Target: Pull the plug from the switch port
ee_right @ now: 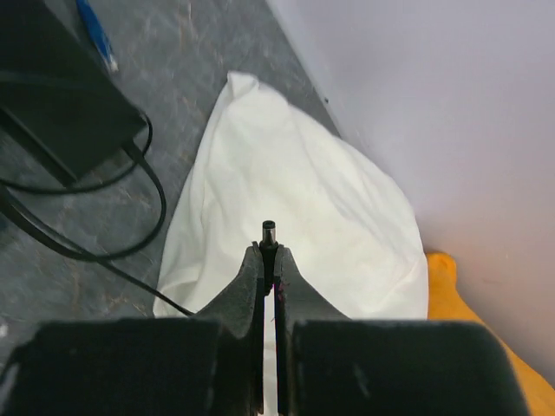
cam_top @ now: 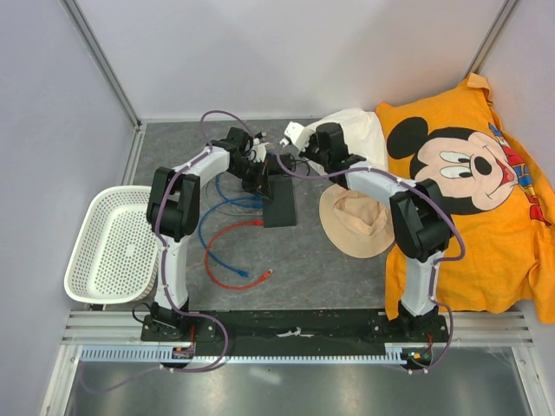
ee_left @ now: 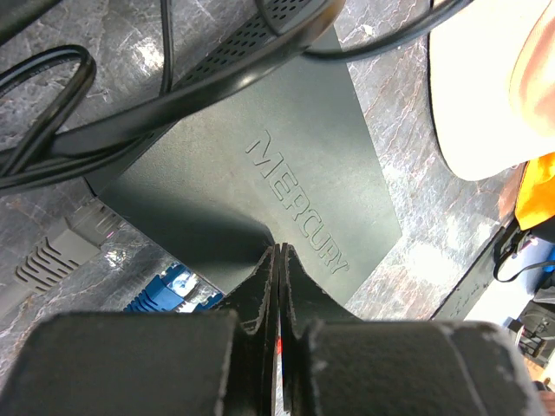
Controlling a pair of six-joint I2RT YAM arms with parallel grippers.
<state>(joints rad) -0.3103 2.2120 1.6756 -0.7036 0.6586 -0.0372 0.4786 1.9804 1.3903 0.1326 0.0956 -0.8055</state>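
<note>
Plug (ee_right: 269, 231) pokes mid-frame from my right gripper (ee_right: 268, 256), jaws clamped on it, over white cloth (ee_right: 295, 182); left gripper (ee_left: 277, 253), jaws shut empty, seemingly braces the switch (ee_left: 251, 165).

Bright even light — close foreground blurred

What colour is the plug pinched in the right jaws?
Black. The small cylindrical black plug shows best in the right wrist view.

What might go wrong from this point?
The plug sits only at the tips of the right gripper's shut jaws, so a tug from its cord might slip it free. That cord lies in loose loops and may snag. The left gripper is shut at the black box's edge; lifting off may let the box slide.
</note>
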